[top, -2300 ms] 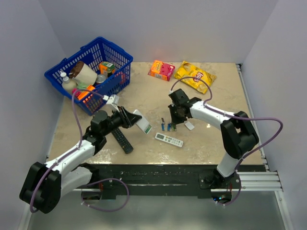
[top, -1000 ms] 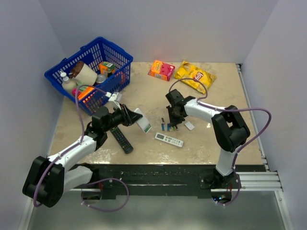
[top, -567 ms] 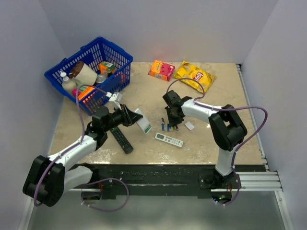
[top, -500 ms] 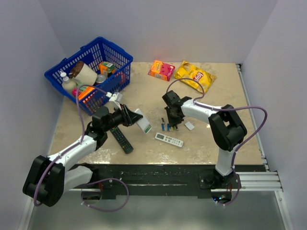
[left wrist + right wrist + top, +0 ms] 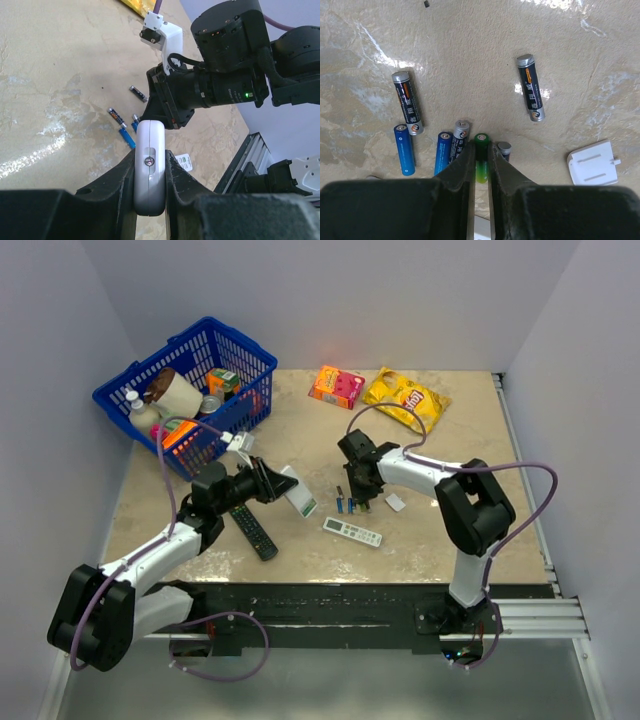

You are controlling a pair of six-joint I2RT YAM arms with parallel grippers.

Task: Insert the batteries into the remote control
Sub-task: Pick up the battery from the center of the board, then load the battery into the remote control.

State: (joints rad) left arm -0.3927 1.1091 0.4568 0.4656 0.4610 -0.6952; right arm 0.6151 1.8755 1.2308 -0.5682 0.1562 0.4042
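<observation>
My left gripper (image 5: 270, 483) is shut on the short white remote control (image 5: 297, 493), held on its edge above the table; in the left wrist view the remote (image 5: 149, 165) is clamped between my fingers (image 5: 122, 182). My right gripper (image 5: 360, 496) is down among the batteries (image 5: 347, 505). In the right wrist view it (image 5: 480, 152) is shut on a green battery (image 5: 480, 160). Around it lie two blue cells (image 5: 404, 149), (image 5: 443, 152) and dark grey cells (image 5: 407, 102), (image 5: 530, 94), (image 5: 459, 137), one half hidden (image 5: 504, 148).
A slim white remote (image 5: 352, 531) lies just in front of the batteries and a black remote (image 5: 253, 531) under my left arm. A white battery cover (image 5: 593, 162) lies right of the cells. A blue basket (image 5: 250, 355), orange box (image 5: 336, 386) and yellow chips bag (image 5: 405, 398) stand at the back.
My right gripper has turned a little over the batteries. My left gripper has moved slightly with the remote and is still moving slowly.
</observation>
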